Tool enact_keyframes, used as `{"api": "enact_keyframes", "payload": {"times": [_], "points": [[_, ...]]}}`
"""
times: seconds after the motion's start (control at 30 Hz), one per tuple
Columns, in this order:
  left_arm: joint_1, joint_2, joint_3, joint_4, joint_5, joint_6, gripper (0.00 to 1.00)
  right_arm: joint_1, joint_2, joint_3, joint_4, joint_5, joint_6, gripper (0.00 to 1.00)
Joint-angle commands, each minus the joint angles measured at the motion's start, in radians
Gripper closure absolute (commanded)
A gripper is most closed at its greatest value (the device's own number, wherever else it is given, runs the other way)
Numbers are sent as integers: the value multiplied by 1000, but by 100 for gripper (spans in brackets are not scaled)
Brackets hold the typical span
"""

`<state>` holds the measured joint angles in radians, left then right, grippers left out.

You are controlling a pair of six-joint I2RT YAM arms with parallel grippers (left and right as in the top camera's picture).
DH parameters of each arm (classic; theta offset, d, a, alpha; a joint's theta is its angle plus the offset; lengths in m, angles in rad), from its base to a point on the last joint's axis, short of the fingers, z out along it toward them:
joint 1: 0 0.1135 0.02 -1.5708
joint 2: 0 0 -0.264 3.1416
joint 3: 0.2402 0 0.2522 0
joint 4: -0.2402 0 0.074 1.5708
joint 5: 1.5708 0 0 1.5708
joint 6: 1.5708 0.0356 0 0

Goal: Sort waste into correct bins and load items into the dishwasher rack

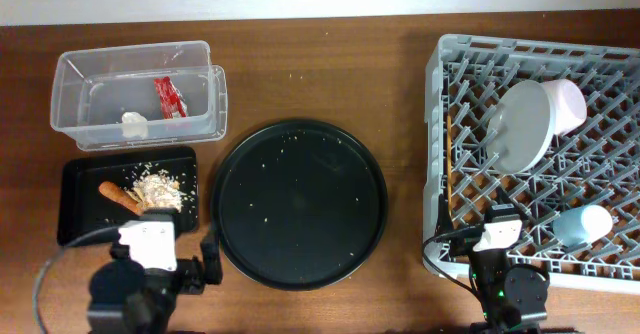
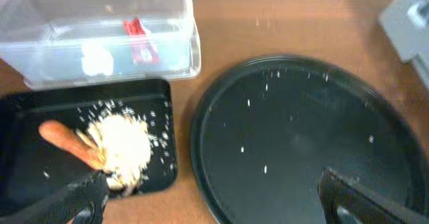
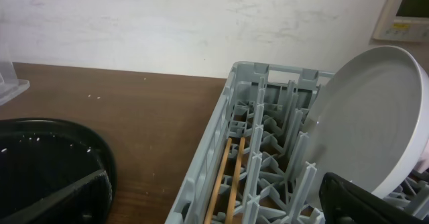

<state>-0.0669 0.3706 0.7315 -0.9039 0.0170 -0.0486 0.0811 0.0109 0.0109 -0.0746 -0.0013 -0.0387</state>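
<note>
The clear tub (image 1: 70,99) holds the red wrapper (image 1: 168,96) and the white tissue (image 1: 135,124); all show in the left wrist view too, the tub (image 2: 191,46), the wrapper (image 2: 139,35) and the tissue (image 2: 97,64). The black rectangular tray (image 1: 80,189) holds the carrot (image 1: 118,196) and beige scraps (image 1: 163,189). The grey rack (image 1: 440,124) holds the plate (image 1: 522,124), the bowl (image 1: 568,102), the blue cup (image 1: 588,224) and the chopsticks (image 3: 228,177). My left gripper (image 2: 214,200) is open and empty near the front edge. My right gripper (image 3: 214,197) is open and empty over the rack's left wall.
A large round black tray (image 1: 298,204) with scattered crumbs lies in the middle of the brown table, between the bins and the rack. A white wall stands behind the table.
</note>
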Motion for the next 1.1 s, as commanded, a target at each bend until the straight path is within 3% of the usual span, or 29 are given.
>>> {"api": "enact_keyframes", "payload": {"times": [0.0, 0.1, 0.17, 0.27, 0.33, 1.07], "points": [[-25, -175, -260, 249, -14, 2, 1, -4, -8, -5, -5, -10, -6, 2], [-25, -317, -474, 494, -14, 7, 1, -4, -8, -5, -5, -10, -6, 2], [-25, -366, -612, 730, 43, 102, 1, -4, -8, -5, -5, -10, -6, 2], [-25, -366, -725, 919, 76, 230, 1, -4, -8, -5, -5, -10, -6, 2], [-24, -366, -723, 832, 77, 243, 1, -4, -8, -5, -5, -10, -6, 2], [-24, -365, -723, 832, 80, 233, 1, -4, -8, -5, -5, -10, -6, 2]]}}
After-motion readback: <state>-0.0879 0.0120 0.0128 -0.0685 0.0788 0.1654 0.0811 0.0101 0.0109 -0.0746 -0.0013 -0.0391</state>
